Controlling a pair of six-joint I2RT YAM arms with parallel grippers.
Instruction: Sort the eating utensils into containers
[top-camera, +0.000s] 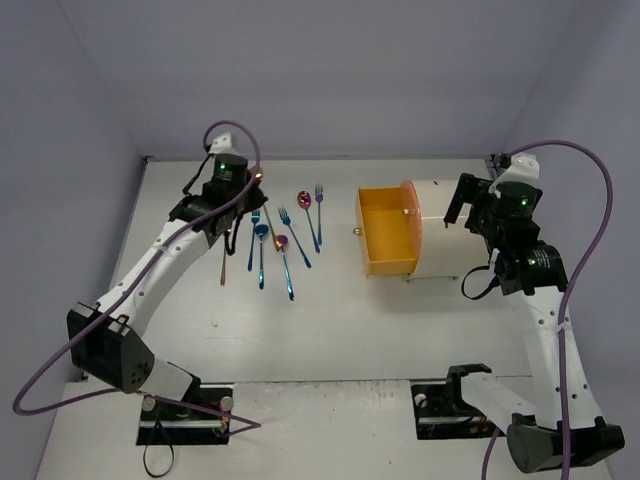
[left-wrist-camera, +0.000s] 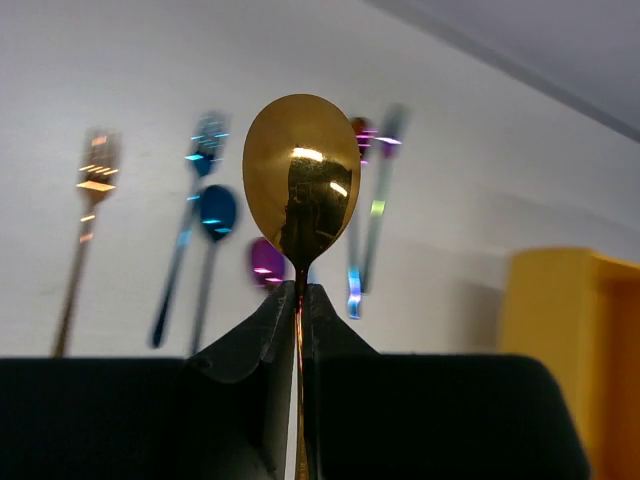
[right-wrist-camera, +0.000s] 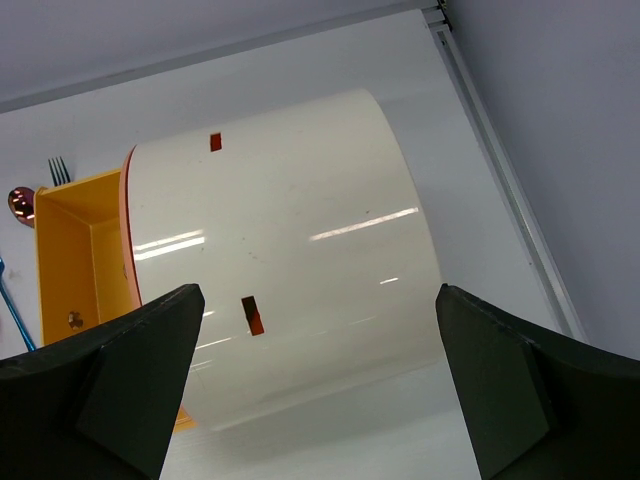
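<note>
My left gripper (left-wrist-camera: 300, 290) is shut on the neck of a gold spoon (left-wrist-camera: 302, 190), whose bowl stands up above the fingertips. In the top view this gripper (top-camera: 240, 205) hangs over the left end of the utensil row. On the table lie a gold fork (left-wrist-camera: 92, 175), a blue spoon (top-camera: 261, 235), a blue fork (top-camera: 293, 235), a magenta spoon (top-camera: 304, 200) and a purple fork (top-camera: 319, 195). The white cabinet (top-camera: 440, 230) has one orange drawer (top-camera: 388, 232) pulled out. My right gripper (right-wrist-camera: 320, 400) stands open above the cabinet's right end, holding nothing.
The pulled-out drawer has a small gold knob (top-camera: 358, 229) facing the utensils. A metal rail (right-wrist-camera: 500, 170) runs along the table's right edge. Grey walls close in the table at the back and on both sides.
</note>
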